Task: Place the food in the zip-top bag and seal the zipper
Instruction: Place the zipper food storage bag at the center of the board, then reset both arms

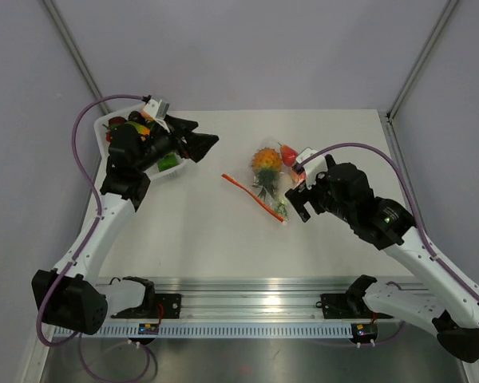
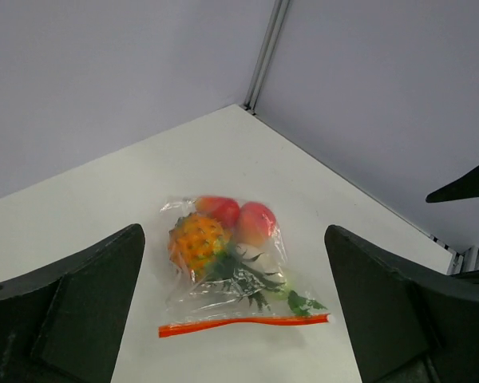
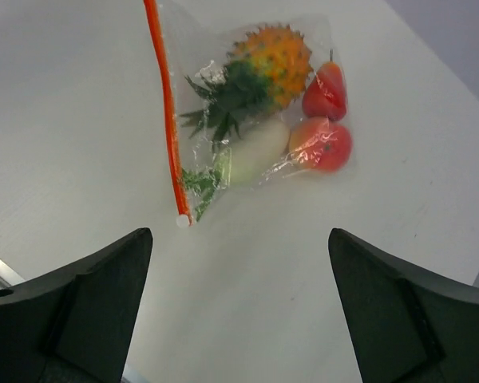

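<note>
The zip-top bag lies flat mid-table with the food inside: an orange pineapple with green leaves, a red round one and a peach hidden behind my right arm. In the left wrist view the pineapple, red fruit and peach bunch at the far end of the bag. The zipper runs as one straight red strip, also in the right wrist view. My left gripper hangs open, well left of the bag. My right gripper stands open just right of it, empty.
A white tray with several other toy foods sits at the back left, partly under my left arm. Grey walls close in the table on three sides. An aluminium rail runs along the near edge.
</note>
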Controlling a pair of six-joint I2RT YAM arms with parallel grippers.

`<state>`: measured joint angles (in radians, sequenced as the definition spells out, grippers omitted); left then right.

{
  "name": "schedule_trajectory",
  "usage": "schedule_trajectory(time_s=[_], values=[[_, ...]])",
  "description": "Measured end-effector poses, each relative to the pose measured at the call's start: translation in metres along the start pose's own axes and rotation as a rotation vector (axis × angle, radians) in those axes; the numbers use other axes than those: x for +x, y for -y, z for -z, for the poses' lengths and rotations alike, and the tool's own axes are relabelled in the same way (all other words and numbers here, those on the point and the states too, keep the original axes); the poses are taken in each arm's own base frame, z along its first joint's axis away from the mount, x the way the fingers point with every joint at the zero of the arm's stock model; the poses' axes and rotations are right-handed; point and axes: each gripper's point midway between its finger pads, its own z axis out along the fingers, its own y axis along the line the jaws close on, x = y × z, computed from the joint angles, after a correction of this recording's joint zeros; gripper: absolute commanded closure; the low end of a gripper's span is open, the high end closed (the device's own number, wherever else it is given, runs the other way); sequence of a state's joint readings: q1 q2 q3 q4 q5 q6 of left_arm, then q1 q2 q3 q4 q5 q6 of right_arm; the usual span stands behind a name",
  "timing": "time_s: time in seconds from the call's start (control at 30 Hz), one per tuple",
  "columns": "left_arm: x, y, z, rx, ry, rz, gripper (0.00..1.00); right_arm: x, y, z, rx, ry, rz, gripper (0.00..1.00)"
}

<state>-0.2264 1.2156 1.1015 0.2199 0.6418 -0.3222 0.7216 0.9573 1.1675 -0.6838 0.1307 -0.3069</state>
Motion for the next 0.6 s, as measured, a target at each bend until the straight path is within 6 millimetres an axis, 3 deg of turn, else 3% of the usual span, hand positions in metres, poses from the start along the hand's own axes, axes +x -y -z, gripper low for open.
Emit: schedule_trajectory(time_s=[0.1, 0.37, 0.5, 0.6], values=[[0.011, 0.003, 0.015, -0.032, -0.005, 0.02, 0.01, 0.026, 0.002, 0.001, 0.055, -0.059, -0.07, 0.0], [0.015, 0.02, 0.051, -0.099, 0.013, 0.033, 0.01, 0.021, 0.032, 0.022, 0.268, -0.037, -0.31, 0.01], [0.023, 0.02, 0.069, -0.159, 0.003, 0.046, 0.01, 0.027, 0.032, 0.005, 0.311, -0.117, -0.394, 0.0], [0.042, 0.014, 0.082, -0.225, -0.036, 0.074, 0.01, 0.046, 0.031, -0.016, 0.342, -0.207, -0.446, 0.01]])
